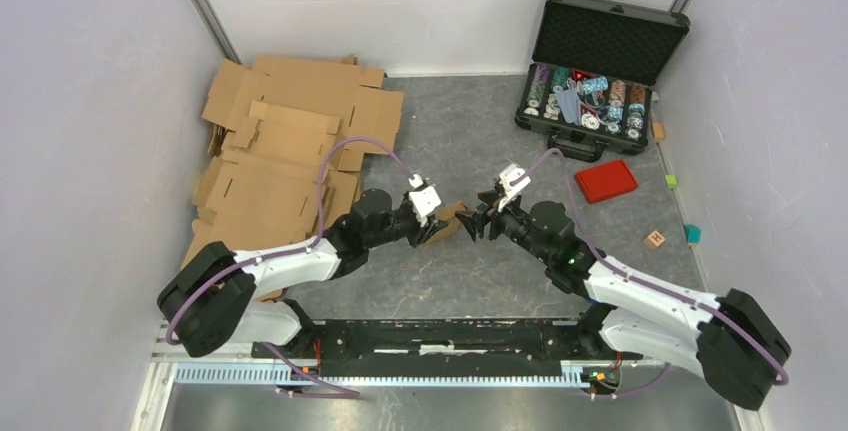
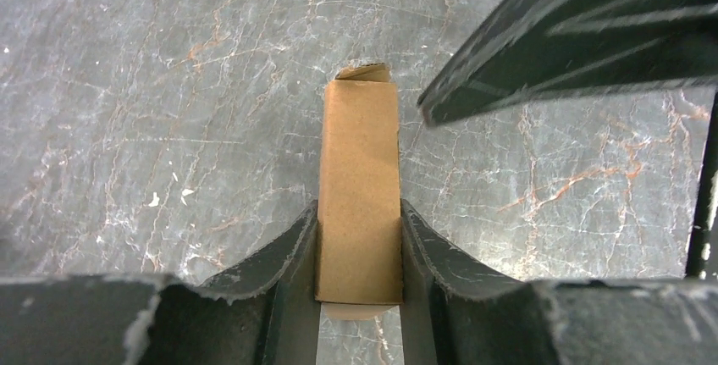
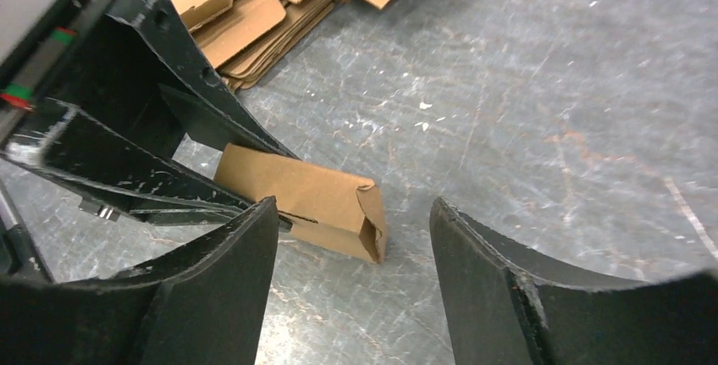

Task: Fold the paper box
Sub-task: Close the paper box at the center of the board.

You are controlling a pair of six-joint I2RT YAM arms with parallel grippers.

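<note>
The left tool [image 2: 358, 221] is clamping the paper box [image 2: 359, 145] by its long sides, the box held up above the grey counter [image 3: 550, 128]. The right tool [image 3: 354, 212] is gaping wide, holding nothing, facing the box's tucked end.

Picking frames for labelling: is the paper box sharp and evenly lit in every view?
Left wrist: paper box sharp, evenly lit, no glare. Right wrist: sharp too, pale sheen on the table beyond. Top external: soft even light, box small, partly hidden.
</note>
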